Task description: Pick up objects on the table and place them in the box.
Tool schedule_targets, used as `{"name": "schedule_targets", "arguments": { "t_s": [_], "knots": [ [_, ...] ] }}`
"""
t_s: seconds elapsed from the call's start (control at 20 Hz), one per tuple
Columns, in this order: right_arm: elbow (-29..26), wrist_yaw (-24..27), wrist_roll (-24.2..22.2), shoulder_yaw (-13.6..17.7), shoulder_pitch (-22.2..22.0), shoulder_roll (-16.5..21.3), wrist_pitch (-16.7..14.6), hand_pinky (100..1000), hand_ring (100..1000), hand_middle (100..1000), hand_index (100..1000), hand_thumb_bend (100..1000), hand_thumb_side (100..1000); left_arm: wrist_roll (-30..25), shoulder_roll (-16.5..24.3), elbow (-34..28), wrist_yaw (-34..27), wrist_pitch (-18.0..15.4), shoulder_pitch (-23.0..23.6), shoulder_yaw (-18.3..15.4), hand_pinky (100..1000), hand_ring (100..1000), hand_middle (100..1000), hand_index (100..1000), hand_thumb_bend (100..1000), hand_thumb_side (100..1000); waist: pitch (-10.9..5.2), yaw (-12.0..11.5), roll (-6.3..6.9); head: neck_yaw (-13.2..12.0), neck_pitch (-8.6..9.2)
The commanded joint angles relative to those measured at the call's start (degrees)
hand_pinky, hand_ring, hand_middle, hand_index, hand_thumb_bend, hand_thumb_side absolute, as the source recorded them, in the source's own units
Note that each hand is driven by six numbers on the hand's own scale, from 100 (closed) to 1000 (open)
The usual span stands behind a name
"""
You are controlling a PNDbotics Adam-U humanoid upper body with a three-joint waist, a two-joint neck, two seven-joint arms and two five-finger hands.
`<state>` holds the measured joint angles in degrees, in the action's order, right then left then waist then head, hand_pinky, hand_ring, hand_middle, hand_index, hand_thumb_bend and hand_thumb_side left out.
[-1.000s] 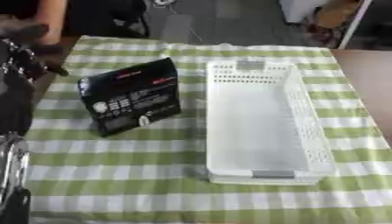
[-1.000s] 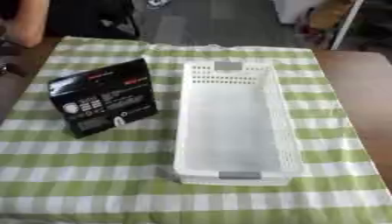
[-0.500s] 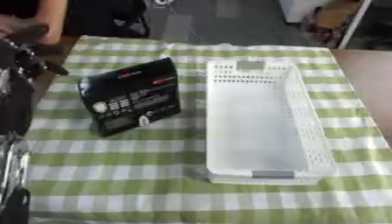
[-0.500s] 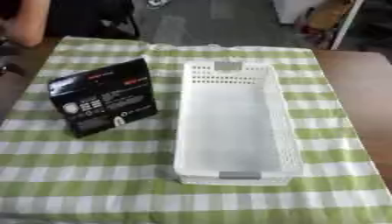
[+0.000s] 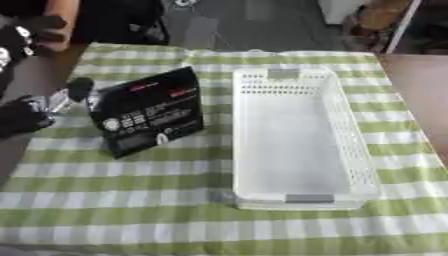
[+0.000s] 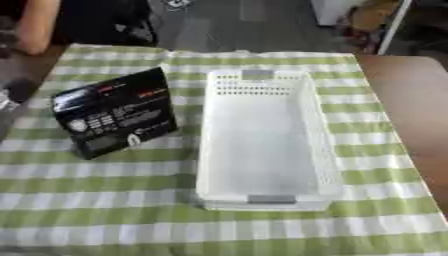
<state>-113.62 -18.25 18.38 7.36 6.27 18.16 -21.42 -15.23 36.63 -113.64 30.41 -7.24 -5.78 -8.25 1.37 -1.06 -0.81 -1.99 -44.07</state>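
A black carton [image 5: 149, 112] with red and white print stands tilted on the checked cloth, left of the white perforated box [image 5: 297, 140]. The box is long, lies lengthwise and holds nothing. My left hand [image 5: 24, 117] comes in at the left edge, level with the carton. One fingertip [image 5: 79, 88] reaches close to the carton's upper left corner; I cannot tell whether it touches. The fingers look extended and hold nothing. The right eye view shows only that fingertip [image 6: 19, 90]. My right hand shows in neither view.
A green and white checked cloth [image 5: 175, 200] covers the table, with bare brown tabletop [image 6: 411, 115] to the right of the box. A person's arm [image 5: 61, 25] rests at the far left corner. Chairs and floor lie beyond the far edge.
My left hand has moved in from the left edge toward the carton's left side. The carton and the white box have stayed where they were.
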Motion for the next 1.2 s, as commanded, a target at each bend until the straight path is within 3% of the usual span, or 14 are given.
{"name": "schedule_targets", "arguments": {
  "t_s": [0.05,0.35,0.75,0.9,1.2],
  "knots": [
    [-1.0,-0.1,-0.2,0.2,0.1,1.1,0.0,756,803,769,879,100,760,-2.3,3.0,-0.9,3.9,-0.5,-1.0,0.5,795,804,863,942,1000,582,-0.45,0.1,0.17,0.4,-0.05],
    [-1.0,-0.1,-0.2,0.2,0.0,1.1,0.1,756,803,769,879,100,761,-3.1,4.0,-0.9,4.5,-0.6,-1.0,0.7,803,808,863,946,1000,624,-0.46,0.2,0.26,0.5,-0.05],
    [-1.0,-0.1,-0.5,0.1,-0.2,1.4,0.2,757,804,769,880,100,761,-7.8,9.3,2.4,3.0,2.3,-4.7,2.6,816,812,846,931,1000,715,-0.82,0.2,0.84,0.5,-0.05],
    [-1.0,-0.1,-0.7,0.0,-0.4,1.5,0.3,757,804,769,880,100,760,-10.2,11.6,6.4,2.6,2.4,-8.5,4.7,817,813,848,931,1000,732,-1.06,0.4,1.05,0.3,-0.05],
    [-1.0,0.2,-1.2,-0.4,-0.6,1.8,0.4,758,805,769,880,100,760,-16.5,15.5,15.1,0.0,-0.4,-16.7,11.8,842,834,858,937,1000,796,-1.32,0.7,1.41,-0.3,-0.05]
  ]
}}
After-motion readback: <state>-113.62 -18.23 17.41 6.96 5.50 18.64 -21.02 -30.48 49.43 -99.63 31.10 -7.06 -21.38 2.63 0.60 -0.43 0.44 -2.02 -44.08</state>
